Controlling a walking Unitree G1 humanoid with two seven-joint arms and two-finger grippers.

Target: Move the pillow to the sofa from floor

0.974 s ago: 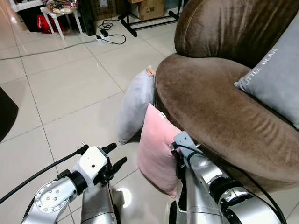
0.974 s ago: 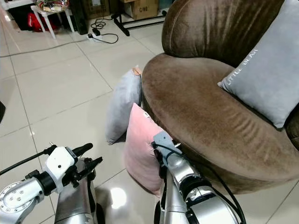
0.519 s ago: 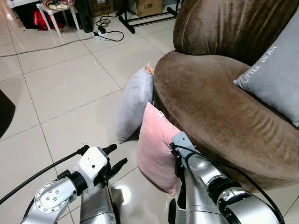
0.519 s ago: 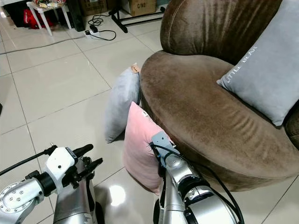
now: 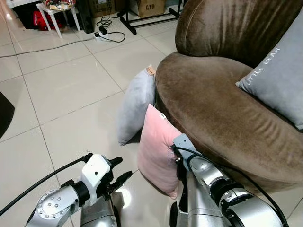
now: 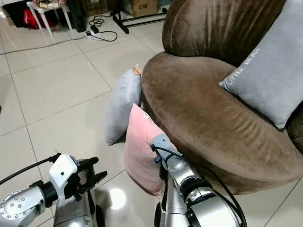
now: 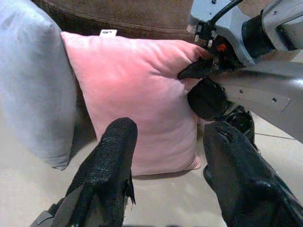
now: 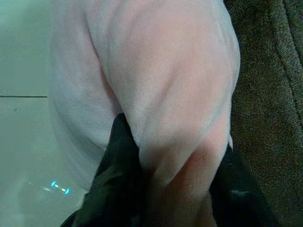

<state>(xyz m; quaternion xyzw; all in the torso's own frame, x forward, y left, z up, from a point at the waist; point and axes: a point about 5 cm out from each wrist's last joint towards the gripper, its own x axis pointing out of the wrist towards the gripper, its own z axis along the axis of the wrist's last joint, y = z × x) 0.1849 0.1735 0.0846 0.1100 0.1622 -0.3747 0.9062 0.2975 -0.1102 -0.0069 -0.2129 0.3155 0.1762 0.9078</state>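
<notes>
A pink pillow (image 5: 158, 146) stands on edge on the tiled floor, leaning against the front of the brown sofa (image 5: 213, 104). My right gripper (image 8: 173, 142) is shut on the pillow's near edge, and the fabric bunches between its two black fingers (image 8: 118, 179). The left wrist view shows that same grip at the pillow's corner (image 7: 196, 71). My left gripper (image 5: 120, 169) hovers low over the floor, left of the pink pillow and apart from it. It is open with nothing between its fingers (image 7: 118, 142).
A grey pillow (image 5: 135, 106) leans on the sofa just beyond the pink one. Another grey pillow (image 5: 279, 75) rests on the sofa seat at the right. Far back are cables (image 5: 111, 35), a white stool (image 5: 59, 19) and boxes. Open tiles (image 5: 66, 94) lie to the left.
My left gripper has dropped slightly toward the floor. The right gripper keeps its hold on the pink pillow, which has barely moved.
</notes>
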